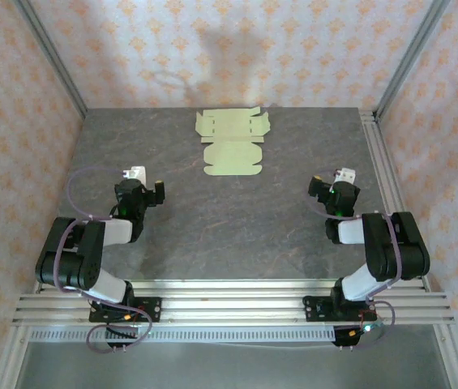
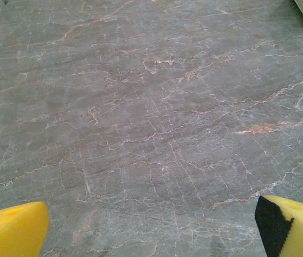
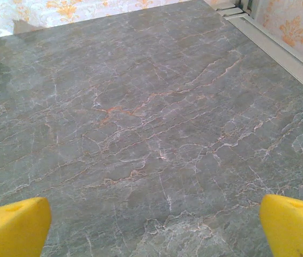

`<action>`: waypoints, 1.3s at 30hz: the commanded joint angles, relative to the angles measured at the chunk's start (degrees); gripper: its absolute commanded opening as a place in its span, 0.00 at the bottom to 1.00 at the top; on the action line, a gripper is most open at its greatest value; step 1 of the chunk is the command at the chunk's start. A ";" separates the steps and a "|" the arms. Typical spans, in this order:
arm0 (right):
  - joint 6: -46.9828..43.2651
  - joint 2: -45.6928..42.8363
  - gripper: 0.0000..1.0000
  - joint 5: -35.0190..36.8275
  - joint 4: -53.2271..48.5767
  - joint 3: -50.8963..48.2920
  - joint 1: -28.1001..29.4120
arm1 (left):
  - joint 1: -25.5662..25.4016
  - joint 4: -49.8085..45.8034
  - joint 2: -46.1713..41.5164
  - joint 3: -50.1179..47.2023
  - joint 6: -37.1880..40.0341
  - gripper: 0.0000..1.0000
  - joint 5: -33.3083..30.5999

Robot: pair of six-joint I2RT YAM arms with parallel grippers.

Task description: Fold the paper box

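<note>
Yellow-green card of the paper box (image 1: 233, 143) is laid flat (unfolded) within both arms' reach. The left gripper (image 2: 151, 230) and right gripper (image 3: 154, 227) are held wide apart, ready.

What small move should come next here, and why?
Probably reach both arms forward toward the box. It lies flat and unfolded at the far middle of the table, while the left tool and right tool hover open over bare tabletop, well short of it.
</note>
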 commanded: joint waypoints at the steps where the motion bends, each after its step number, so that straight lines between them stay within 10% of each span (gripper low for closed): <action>1: -0.62 0.26 0.99 1.11 1.48 1.27 0.39 | 0.12 2.22 -0.28 1.13 -0.41 1.00 -0.79; 33: -0.18 0.28 0.99 0.37 1.43 1.27 -0.22 | 0.16 2.43 -0.37 1.08 -0.35 1.00 -0.63; 39: -1.65 -7.76 0.99 2.96 -8.93 3.62 1.67 | -2.14 -8.91 -7.25 4.65 1.25 1.00 -3.58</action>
